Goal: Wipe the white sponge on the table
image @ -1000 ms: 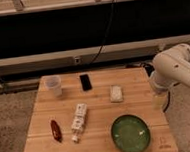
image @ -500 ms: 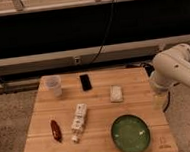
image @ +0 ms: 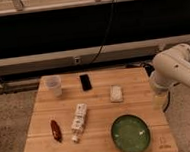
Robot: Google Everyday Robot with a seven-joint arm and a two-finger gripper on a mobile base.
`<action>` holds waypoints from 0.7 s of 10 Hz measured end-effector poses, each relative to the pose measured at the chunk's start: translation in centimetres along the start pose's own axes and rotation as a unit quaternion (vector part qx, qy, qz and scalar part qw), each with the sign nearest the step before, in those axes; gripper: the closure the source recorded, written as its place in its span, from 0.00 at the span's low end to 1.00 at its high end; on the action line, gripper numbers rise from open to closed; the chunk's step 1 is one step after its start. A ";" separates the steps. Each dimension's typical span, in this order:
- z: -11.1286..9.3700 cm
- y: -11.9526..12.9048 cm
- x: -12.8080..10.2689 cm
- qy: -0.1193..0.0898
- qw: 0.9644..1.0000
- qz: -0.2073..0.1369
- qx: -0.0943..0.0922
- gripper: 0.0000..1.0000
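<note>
Arm (image: 177, 67) over right side; gripper (image: 161, 100) raised, just off worktop (image: 98, 103) right edge, jaws wide, holding nothing. Task item: white sponge (image: 116, 93) flat, right of centre, apart from gripper, bare strip between it and right edge. Green plate (image: 130, 133) at front edge, nearer camera than sponge. Black slab (image: 85, 82), cup (image: 53, 85) near back edge. White box (image: 79, 122), red item (image: 56, 130) front-left.

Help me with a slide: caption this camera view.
Robot arm's claw hangs at the right edge of the table; white sponge lies untouched near a green plate.
</note>
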 end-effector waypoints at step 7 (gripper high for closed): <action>0.7 -2.1 -2.2 0.006 0.999 -0.029 0.012 0.20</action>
